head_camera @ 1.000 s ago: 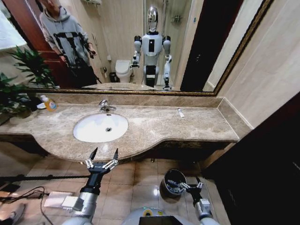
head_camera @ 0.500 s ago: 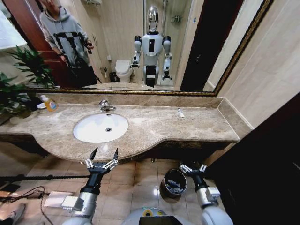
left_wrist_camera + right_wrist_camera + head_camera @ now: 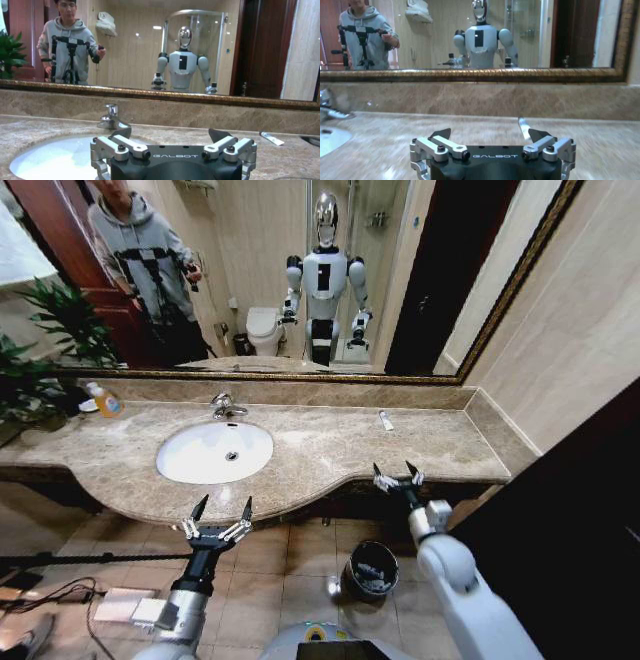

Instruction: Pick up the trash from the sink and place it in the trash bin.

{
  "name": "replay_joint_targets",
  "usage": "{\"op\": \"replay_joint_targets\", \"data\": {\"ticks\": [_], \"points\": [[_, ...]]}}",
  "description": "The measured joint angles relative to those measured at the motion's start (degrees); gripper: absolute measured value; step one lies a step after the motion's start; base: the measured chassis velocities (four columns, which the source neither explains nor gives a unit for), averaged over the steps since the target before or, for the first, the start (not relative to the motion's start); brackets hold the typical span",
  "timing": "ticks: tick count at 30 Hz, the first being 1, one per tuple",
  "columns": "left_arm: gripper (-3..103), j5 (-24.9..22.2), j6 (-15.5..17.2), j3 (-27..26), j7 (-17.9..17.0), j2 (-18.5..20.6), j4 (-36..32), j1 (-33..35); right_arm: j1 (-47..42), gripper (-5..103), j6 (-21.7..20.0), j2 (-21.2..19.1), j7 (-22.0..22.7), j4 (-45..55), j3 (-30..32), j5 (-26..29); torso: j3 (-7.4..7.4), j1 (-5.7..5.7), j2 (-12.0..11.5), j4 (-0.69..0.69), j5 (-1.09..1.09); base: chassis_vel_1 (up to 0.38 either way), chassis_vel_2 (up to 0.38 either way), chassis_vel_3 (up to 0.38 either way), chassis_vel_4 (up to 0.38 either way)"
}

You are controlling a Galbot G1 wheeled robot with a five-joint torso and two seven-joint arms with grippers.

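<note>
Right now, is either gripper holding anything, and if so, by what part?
Nothing is held. The left gripper is held open above counter height, and the right gripper is open and empty at the counter's front edge, above the trash bin.

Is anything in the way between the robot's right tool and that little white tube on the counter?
Nothing visible. The right tool, open, is at the counter's front edge, and only bare marble lies between it and the white tube near the back wall.
</note>
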Motion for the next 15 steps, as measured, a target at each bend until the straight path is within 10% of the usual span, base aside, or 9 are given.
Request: {"op": "replay_joint_targets", "data": {"ticks": [15], "points": [[100,0.0,0.0,0.0,0.0,0.0,0.0,0.0,28.2,100,-0.6,1.7,0.1,-29.4,-10.2,2.1,0.00,0.00,0.0,-0.01,-0.01,0.000,0.000,0.000,0.000]]}}
